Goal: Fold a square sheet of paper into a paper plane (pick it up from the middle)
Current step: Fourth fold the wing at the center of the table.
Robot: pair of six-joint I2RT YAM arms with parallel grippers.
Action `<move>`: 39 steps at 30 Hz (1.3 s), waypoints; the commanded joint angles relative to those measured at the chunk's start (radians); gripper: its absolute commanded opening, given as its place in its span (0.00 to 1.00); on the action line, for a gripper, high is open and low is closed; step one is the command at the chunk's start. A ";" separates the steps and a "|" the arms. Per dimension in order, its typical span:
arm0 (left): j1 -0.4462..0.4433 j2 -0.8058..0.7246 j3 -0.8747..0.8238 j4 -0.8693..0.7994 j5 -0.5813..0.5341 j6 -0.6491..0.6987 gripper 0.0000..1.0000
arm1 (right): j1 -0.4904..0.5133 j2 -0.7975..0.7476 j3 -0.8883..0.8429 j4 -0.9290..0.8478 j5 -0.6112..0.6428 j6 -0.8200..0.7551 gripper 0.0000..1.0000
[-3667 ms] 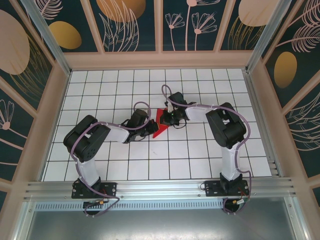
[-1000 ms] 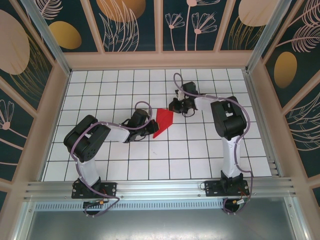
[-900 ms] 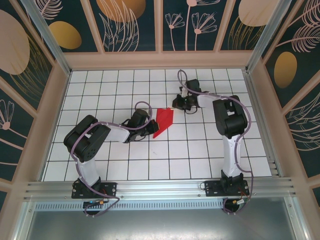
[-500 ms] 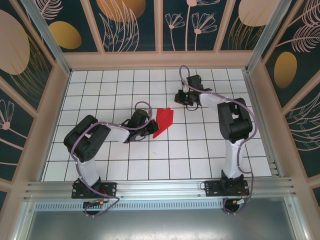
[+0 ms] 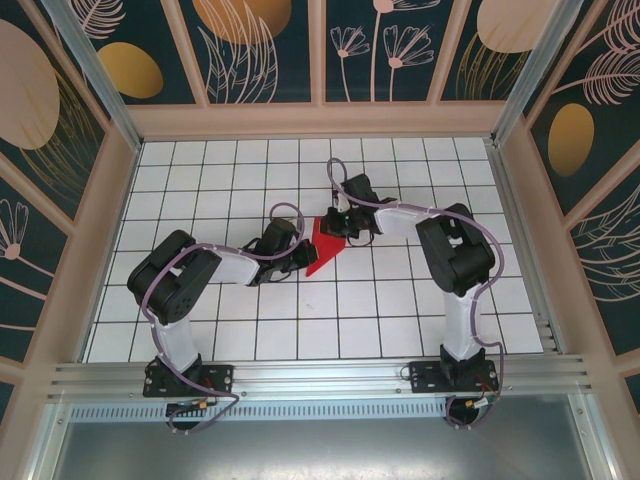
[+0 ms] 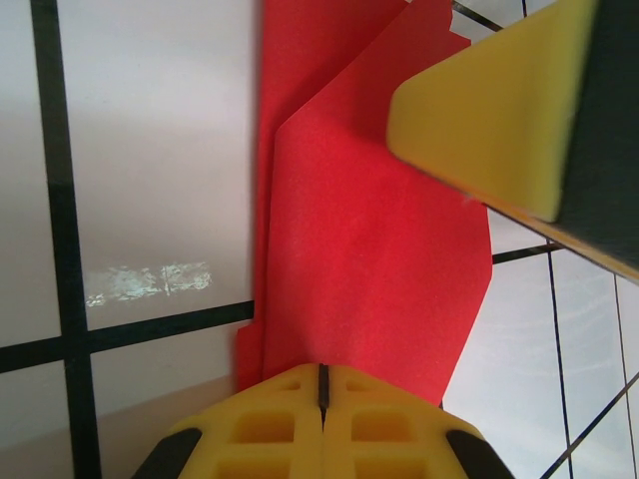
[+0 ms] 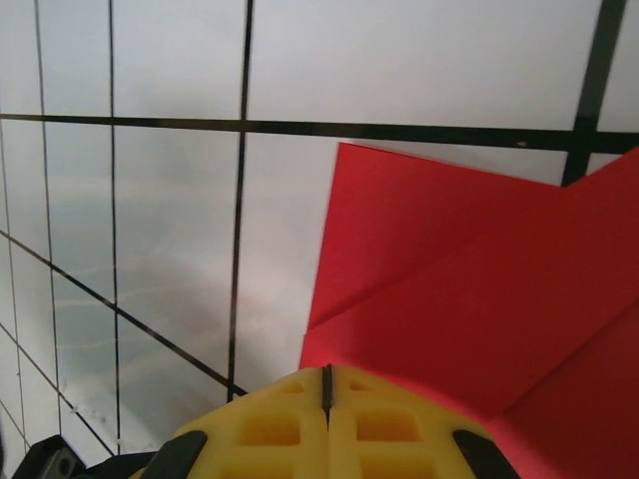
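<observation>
The square sheet of paper (image 5: 320, 250) is bright red and folded into a creased wedge that lies flat on the tiled table. In the left wrist view the paper (image 6: 369, 249) shows layered flaps. My left gripper (image 5: 305, 255) is shut, and its yellow tips (image 6: 322, 371) rest on the wedge's near left end. My right gripper (image 5: 338, 226) is shut too, with its tips (image 7: 325, 371) on the far right edge of the paper (image 7: 479, 279). One of the right gripper's yellow fingers (image 6: 489, 110) shows over the paper in the left wrist view.
The table (image 5: 400, 310) is white tile with black grid lines. Wooden walls (image 5: 320, 120) enclose it at the back and sides, and a metal rail (image 5: 320, 378) runs along the front. Both arms reach in toward the middle.
The right gripper, which had swung back and right away from the paper, has come back down onto its far edge. The left gripper and the paper have stayed put.
</observation>
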 commanded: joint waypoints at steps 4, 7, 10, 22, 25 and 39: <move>0.001 -0.002 -0.024 -0.154 -0.064 0.008 0.00 | -0.012 0.059 -0.033 0.031 -0.013 0.023 0.01; 0.002 -0.020 -0.014 -0.145 -0.049 0.004 0.02 | -0.016 0.073 -0.051 0.031 -0.009 0.020 0.00; 0.002 -0.051 -0.003 -0.110 -0.006 0.003 0.08 | -0.021 0.082 -0.064 0.025 -0.004 0.011 0.00; 0.005 -0.045 0.078 -0.110 0.097 0.024 0.20 | -0.020 0.124 -0.070 -0.012 0.025 -0.021 0.00; 0.005 -0.021 0.100 -0.155 0.092 0.039 0.20 | -0.018 0.133 -0.068 -0.019 0.036 -0.032 0.00; 0.004 0.012 0.100 -0.263 0.103 0.082 0.18 | -0.019 0.152 -0.066 -0.036 0.074 -0.037 0.01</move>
